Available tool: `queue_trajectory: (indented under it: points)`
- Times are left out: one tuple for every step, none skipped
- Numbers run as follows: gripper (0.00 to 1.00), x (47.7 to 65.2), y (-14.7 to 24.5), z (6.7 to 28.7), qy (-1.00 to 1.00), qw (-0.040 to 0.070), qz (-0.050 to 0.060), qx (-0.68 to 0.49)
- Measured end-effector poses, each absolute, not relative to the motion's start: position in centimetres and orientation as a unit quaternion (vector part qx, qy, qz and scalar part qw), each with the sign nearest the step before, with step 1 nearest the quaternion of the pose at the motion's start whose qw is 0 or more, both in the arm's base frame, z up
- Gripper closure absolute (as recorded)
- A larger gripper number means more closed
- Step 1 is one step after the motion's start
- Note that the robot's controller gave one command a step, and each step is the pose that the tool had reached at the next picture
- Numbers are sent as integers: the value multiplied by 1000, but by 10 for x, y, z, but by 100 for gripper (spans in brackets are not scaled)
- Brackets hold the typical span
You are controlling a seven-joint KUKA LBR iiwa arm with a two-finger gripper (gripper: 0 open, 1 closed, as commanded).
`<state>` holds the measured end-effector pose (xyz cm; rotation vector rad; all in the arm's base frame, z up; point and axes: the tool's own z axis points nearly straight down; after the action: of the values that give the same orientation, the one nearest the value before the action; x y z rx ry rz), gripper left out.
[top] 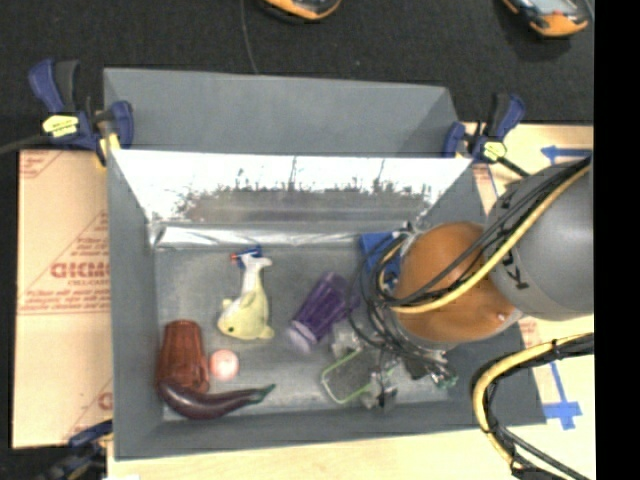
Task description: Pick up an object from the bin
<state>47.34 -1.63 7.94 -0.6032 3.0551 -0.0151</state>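
Observation:
My gripper [386, 380] is low in the bin's front right part, under the arm's orange cover, and much of it is hidden. Just to its left a thin green wire loop [343, 378] lies on the bin floor, touching or nearly touching the gripper. A purple ribbed cup [320, 308] lies on its side slightly behind and to the left of the gripper. A blue thing [372, 246] peeks out behind the cover at the back.
A yellow whale toy [247, 308] lies left of the purple cup. In the front left corner sit a brown-red ribbed cup, a small pink ball [223, 365] and a dark purple curved eggplant shape [210, 401]. The arm and its cables cover the bin's right side.

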Motion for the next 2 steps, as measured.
queue_trajectory:
  points:
    - [100,474,-17,97,981,14,-5,-193]
    - [100,475,-17,109,981,16,-6,-193]
